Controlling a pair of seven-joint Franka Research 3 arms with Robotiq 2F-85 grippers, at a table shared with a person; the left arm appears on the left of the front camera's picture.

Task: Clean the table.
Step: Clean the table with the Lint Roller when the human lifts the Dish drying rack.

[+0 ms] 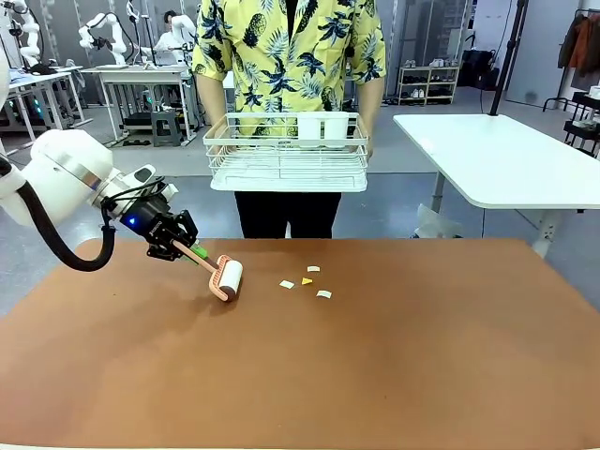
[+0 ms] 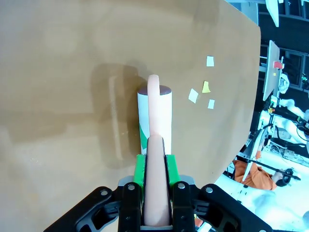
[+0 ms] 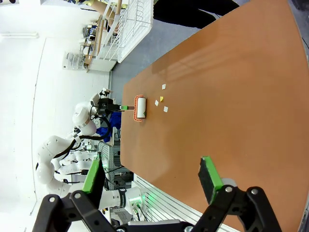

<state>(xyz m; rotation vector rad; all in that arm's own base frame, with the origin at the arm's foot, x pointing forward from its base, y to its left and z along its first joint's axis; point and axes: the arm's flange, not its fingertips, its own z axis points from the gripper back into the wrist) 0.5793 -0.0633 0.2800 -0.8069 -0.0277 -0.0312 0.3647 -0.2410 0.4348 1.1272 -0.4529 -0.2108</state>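
The left gripper [image 1: 187, 248] is pinching the peach plastic handle of a lint roller with a white paper drum [image 1: 225, 278]. Its green pads are pressing on the handle's two sides, as the left wrist view is showing. The large rectangular table with the matte reddish-brown top [image 1: 394, 366] is lying under the roller, though I cannot tell whether the drum is touching it or hovering just above. Near the roller, on the side away from the gripper, four small paper scraps [image 1: 307, 280], three white and one yellow, are lying loosely scattered, apart from the drum. Well apart from the roller, the right gripper [image 3: 150, 176] is hanging over the table with its fingers spread and nothing between them. Beyond the roller, past the table's far edge, a person is holding a white wire rack [image 1: 286, 155] carrying two white cups [image 1: 322, 127].

The scraps are probably light, so a quick sweep is risking flicking them ahead instead of picking them up. A tilted drum would be passing over them. Pressing hard could be twisting the handle in the pads. Bare table is opening widely around the roller, but the far edge is closer, so pushed scraps could be dropping off there.
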